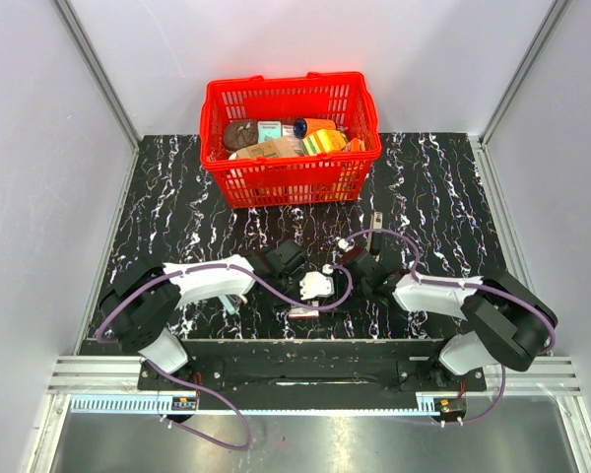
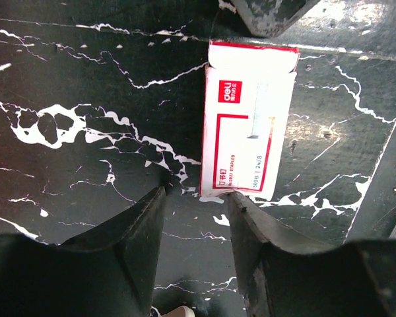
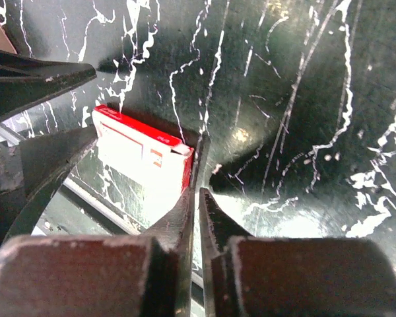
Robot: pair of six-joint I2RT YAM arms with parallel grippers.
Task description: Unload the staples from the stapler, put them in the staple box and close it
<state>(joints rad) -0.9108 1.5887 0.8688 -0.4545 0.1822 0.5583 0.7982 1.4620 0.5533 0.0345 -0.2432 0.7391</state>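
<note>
The stapler (image 1: pixel 315 286) shows narrow and grey in the top view, lying on the table behind my right gripper. In the left wrist view my left gripper's (image 2: pixel 197 195) fingers stand apart over bare table. Only a pale bit of something on the table (image 2: pixel 177 310) shows deep between their bases, so the gripper looks empty. My right gripper (image 1: pixel 345 279) (image 3: pixel 198 191) is shut. A thin dark strip (image 3: pixel 199 158) sticks out from its tips, and what the strip is I cannot tell.
A white-and-red staple carton (image 1: pixel 303 313) (image 2: pixel 251 119) (image 3: pixel 142 158) lies flat near the table's front edge, just beyond both grippers' tips. The stapler lies behind the right gripper. A red basket (image 1: pixel 291 84) of groceries stands at the back.
</note>
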